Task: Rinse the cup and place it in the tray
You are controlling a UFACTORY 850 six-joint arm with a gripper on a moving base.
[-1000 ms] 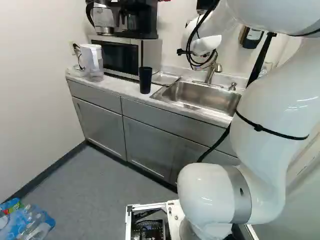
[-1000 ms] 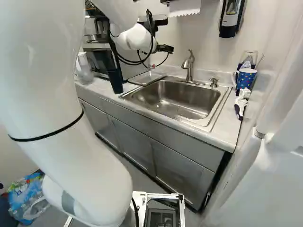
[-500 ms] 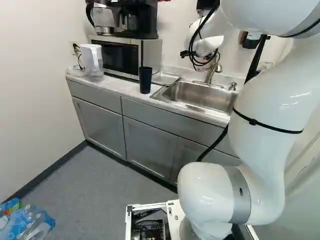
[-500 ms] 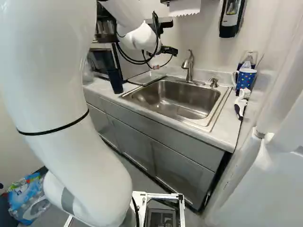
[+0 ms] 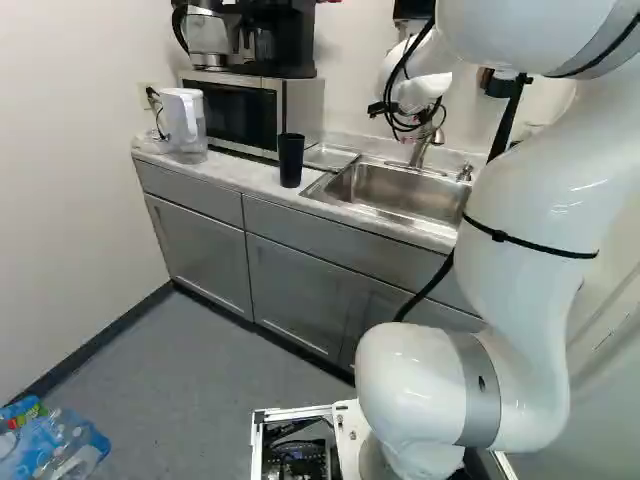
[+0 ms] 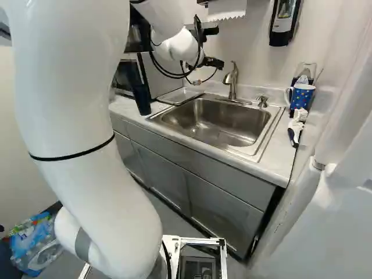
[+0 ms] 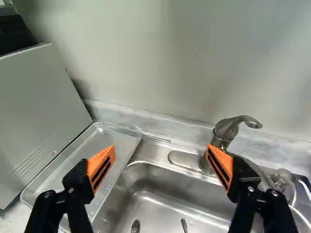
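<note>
Okay so, the arm has just swung its wrist a bit further along the sink, toward the faucet side; base hasn't budged. The tray is lying right where it was, next to the sink. Faucet now sits ahead of the gripper, close by one finger in the wrist view, so my guess is it's lining up for the handle, though which way it's headed is anyone's call. The dark cup, which I take to be the one meant, hasn't moved, upright on the counter near the tray. Fingers are spread wide with nothing between them, so rinsing still needs a grab.
</note>
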